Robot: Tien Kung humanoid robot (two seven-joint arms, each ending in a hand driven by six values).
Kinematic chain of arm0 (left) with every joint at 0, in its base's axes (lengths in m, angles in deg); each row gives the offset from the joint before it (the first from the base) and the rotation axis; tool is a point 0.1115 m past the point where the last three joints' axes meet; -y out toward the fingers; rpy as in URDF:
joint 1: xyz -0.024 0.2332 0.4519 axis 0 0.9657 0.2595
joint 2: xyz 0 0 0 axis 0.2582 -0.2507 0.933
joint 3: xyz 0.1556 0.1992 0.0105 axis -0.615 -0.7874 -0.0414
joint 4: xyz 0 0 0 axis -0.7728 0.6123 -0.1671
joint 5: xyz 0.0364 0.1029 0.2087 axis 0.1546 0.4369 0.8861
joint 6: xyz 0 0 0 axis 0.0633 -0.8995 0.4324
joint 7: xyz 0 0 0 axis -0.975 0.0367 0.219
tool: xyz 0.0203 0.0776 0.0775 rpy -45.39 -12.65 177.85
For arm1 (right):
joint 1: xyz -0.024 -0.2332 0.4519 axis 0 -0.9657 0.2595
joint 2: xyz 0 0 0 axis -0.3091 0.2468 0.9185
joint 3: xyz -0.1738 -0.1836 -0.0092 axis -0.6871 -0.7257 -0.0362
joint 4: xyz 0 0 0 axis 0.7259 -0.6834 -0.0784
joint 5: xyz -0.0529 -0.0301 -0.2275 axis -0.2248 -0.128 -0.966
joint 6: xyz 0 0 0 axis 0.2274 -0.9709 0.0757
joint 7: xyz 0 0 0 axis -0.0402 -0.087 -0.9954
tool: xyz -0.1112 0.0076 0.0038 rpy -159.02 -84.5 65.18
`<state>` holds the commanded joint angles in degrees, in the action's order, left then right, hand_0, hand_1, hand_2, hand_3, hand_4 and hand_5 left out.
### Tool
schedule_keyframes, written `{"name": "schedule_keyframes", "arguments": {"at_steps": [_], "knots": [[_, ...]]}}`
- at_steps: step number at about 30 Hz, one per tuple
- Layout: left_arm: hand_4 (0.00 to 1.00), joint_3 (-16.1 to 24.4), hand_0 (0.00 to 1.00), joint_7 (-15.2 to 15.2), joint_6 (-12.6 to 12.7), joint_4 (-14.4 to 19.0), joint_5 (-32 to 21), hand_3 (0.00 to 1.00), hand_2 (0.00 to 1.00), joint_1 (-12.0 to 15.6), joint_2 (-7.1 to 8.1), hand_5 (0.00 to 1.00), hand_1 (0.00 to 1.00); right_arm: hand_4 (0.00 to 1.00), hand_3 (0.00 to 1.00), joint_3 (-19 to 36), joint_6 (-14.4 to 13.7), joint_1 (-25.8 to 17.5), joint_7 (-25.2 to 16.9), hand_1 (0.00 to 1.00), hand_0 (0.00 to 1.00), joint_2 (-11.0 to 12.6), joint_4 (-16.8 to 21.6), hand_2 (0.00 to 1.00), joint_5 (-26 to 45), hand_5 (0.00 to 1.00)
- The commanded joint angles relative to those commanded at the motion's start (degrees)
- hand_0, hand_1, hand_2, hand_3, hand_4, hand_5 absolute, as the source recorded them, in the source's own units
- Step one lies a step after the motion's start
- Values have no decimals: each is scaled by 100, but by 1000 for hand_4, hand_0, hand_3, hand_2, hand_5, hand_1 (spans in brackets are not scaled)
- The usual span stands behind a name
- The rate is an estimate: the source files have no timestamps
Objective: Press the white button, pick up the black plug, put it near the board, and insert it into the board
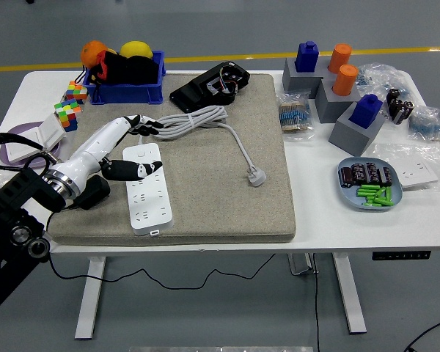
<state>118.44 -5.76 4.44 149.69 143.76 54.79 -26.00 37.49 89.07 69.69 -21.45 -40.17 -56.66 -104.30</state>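
Left hand (132,147) hovers over the white power strip (148,189) at left of frame, fingers loosely spread, gripping nothing. A black plug (94,193) sits just beside its wrist. Risk: the thumb, lying across the sockets, could miss the button.

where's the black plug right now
In the head view the black plug lies at the left edge of the grey mat, under the left hand's wrist and just left of the white power strip.
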Motion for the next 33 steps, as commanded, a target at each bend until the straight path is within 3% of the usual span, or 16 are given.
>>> {"name": "schedule_keyframes", "arguments": {"at_steps": [1,5,6,11,12,21,26,33], "knots": [[751,-17,258,11,-1,-17,-10,696,401,-17,8,2,333,726,624,3,0,1,0,700,721,0,0,686,-2,441],[751,-337,258,131,-27,-642,-193,696,401,-569,131,2,333,726,624,19,0,18,4,700,721,-1,-18,686,-11,441],[530,-404,124,163,-49,-765,-253,698,202,-666,152,2,146,727,624,22,-1,22,5,701,721,2,-24,686,-17,443],[530,-912,124,463,-196,-1309,-566,698,202,-1134,269,2,146,727,624,47,-6,44,3,701,721,17,-24,686,-12,443],[209,-994,42,501,-211,-1356,-601,739,135,-1187,281,2,42,727,624,48,-5,45,3,701,722,18,-25,685,-12,443],[189,-1988,33,820,-309,-2017,-870,733,124,-1934,308,2,36,727,623,56,-3,85,8,701,721,31,-39,685,-7,443],[171,-2518,29,820,-350,-2427,-1023,708,115,-2263,175,2,32,726,623,48,-4,112,4,701,720,39,-33,686,6,442],[162,-2909,25,785,-365,-2675,-1152,703,112,-2428,-6,2,29,726,622,54,-2,110,9,701,721,33,-48,686,2,443]]}}
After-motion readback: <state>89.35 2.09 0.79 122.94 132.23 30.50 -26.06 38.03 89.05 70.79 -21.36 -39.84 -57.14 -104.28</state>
